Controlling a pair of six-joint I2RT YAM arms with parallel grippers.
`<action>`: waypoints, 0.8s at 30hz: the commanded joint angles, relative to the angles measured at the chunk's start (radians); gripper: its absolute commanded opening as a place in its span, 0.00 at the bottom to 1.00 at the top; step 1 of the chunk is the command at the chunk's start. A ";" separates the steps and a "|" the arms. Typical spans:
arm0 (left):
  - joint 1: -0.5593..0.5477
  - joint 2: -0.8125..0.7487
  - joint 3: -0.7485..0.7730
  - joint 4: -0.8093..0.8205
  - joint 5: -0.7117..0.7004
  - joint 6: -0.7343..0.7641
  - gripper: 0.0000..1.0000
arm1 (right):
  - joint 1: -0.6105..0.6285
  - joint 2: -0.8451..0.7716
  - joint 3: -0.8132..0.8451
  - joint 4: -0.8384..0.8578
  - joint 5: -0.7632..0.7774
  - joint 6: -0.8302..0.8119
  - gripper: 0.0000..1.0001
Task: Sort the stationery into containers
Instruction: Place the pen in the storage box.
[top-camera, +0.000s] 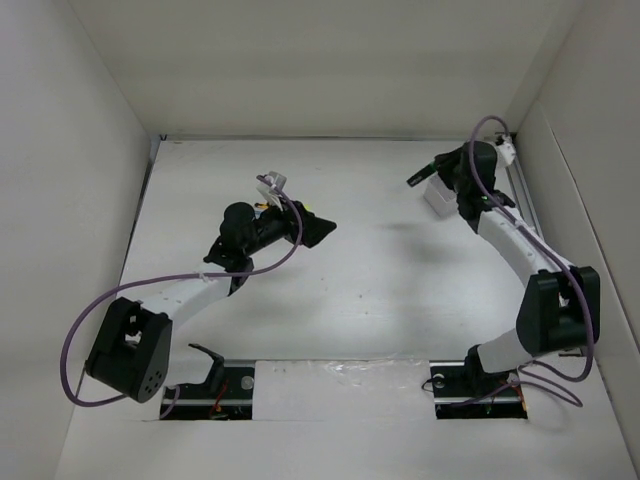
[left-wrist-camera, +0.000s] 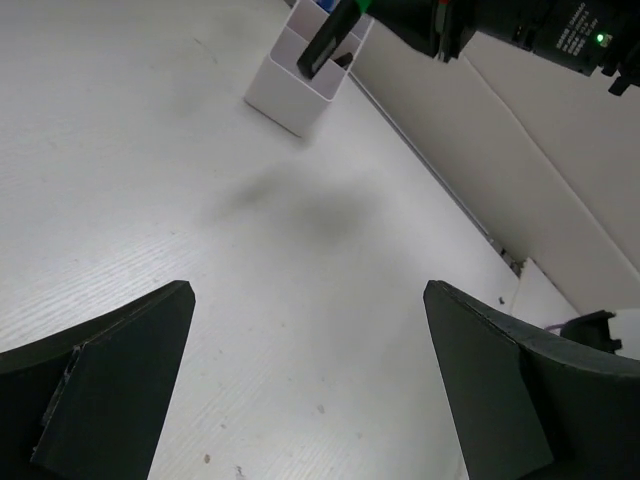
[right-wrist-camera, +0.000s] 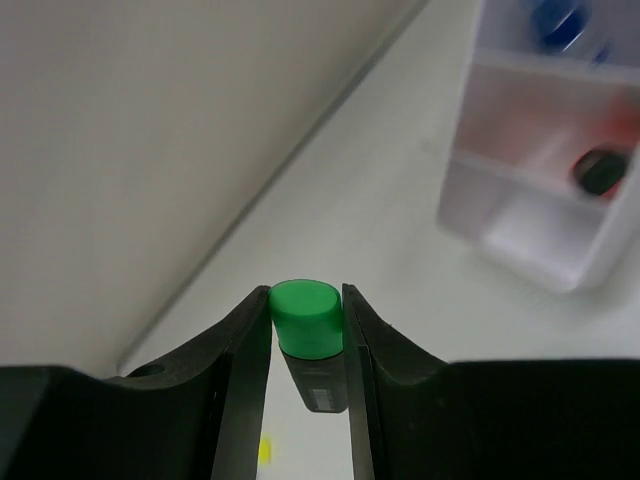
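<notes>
My right gripper (top-camera: 424, 171) (right-wrist-camera: 306, 300) is shut on a short black highlighter with a green end (right-wrist-camera: 305, 318), which it holds in the air just left of the white divided box (top-camera: 437, 200) at the back right. The left wrist view shows that highlighter (left-wrist-camera: 328, 45) tilted over the box (left-wrist-camera: 295, 85). In the box (right-wrist-camera: 530, 215) a blue-capped bottle (right-wrist-camera: 556, 20) stands in the far compartment and a black item with an orange tint (right-wrist-camera: 600, 170) in the middle one. My left gripper (top-camera: 322, 231) (left-wrist-camera: 308, 295) is open and empty over bare table.
Small orange and yellow items (top-camera: 266, 208) lie partly hidden beside my left wrist. A yellow speck (right-wrist-camera: 263, 452) shows on the table far below the right jaws. White walls enclose the table on three sides, and the right wall (top-camera: 590, 150) is close behind the box.
</notes>
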 joint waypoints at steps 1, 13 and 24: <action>0.030 -0.013 -0.035 0.164 0.115 -0.108 1.00 | -0.054 -0.057 -0.003 0.040 0.345 0.005 0.22; 0.040 -0.057 -0.005 0.004 0.011 -0.081 0.51 | -0.097 0.150 0.202 0.040 0.791 -0.145 0.19; 0.009 -0.091 0.029 -0.125 -0.158 -0.042 0.03 | -0.067 0.316 0.336 0.040 0.846 -0.222 0.19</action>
